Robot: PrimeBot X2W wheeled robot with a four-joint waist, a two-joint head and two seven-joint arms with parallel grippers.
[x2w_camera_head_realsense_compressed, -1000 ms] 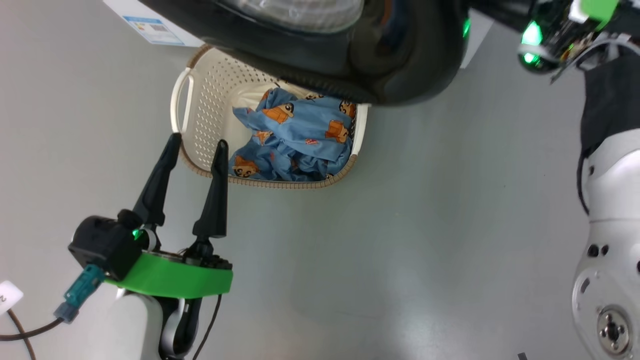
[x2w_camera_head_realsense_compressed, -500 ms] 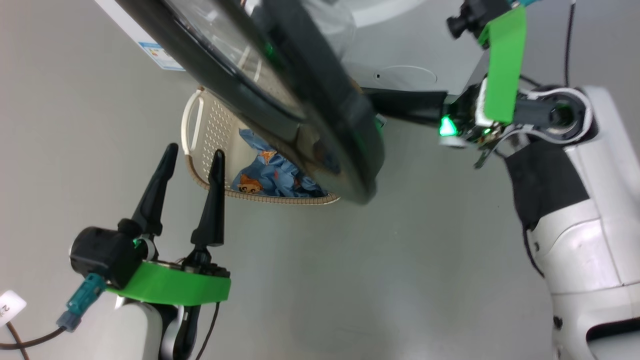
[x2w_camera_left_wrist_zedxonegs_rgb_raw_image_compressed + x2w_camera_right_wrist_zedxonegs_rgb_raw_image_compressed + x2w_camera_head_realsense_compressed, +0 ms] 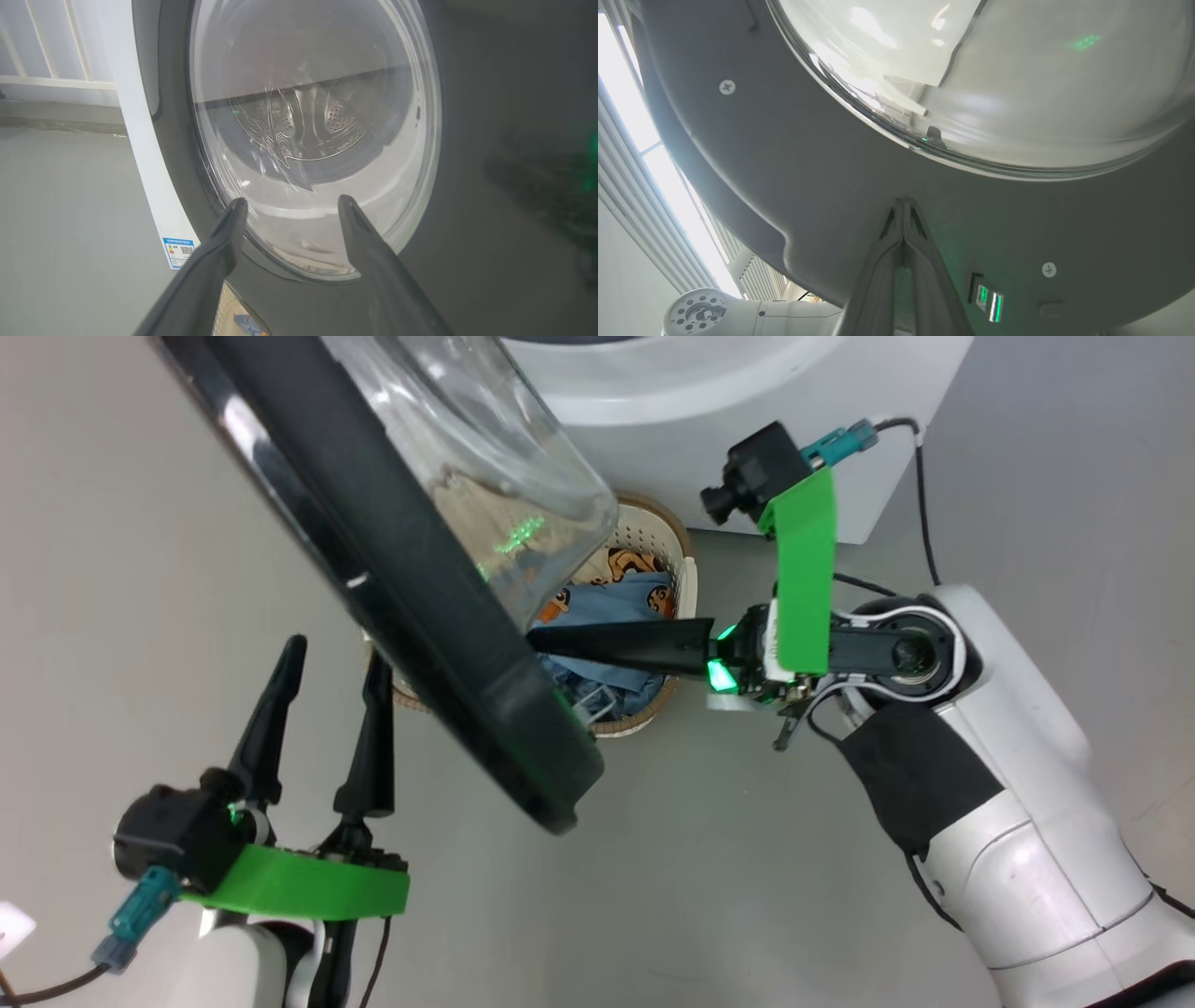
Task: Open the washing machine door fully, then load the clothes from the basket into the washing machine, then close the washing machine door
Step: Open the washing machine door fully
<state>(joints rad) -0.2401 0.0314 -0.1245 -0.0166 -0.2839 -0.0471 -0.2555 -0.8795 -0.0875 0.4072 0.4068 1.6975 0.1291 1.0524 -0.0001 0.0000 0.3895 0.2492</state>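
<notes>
Glass and black rim of the washing machine door [image 3: 420, 644] stand swung out from the washing machine [image 3: 747, 429], so the door hangs tilted between the two grippers in the head view. The right gripper [image 3: 560, 642] has its two fingers pressed together with nothing between them, and they point straight at the inner side of the door. In the right wrist view the closed tips of the right gripper [image 3: 903, 201] end on the grey inner face of the door [image 3: 808, 186], just under the bulging glass bowl; they seem to touch it, but I cannot tell this for sure. Below these fingers the basket [image 3: 686, 581] sits on the floor, partly covered by the door, and the clothes [image 3: 607, 607] lie inside it, blue with orange bears. On the other side of the door, the left gripper [image 3: 336, 651] is spread wide and empty, with one finger very near the black rim. From the left wrist view, the left gripper [image 3: 292, 200] faces the outer side of the door [image 3: 467, 140], apart from it. Beyond its left finger are the white front of the machine [image 3: 135, 140] and a blue label sticker [image 3: 179, 249].
</notes>
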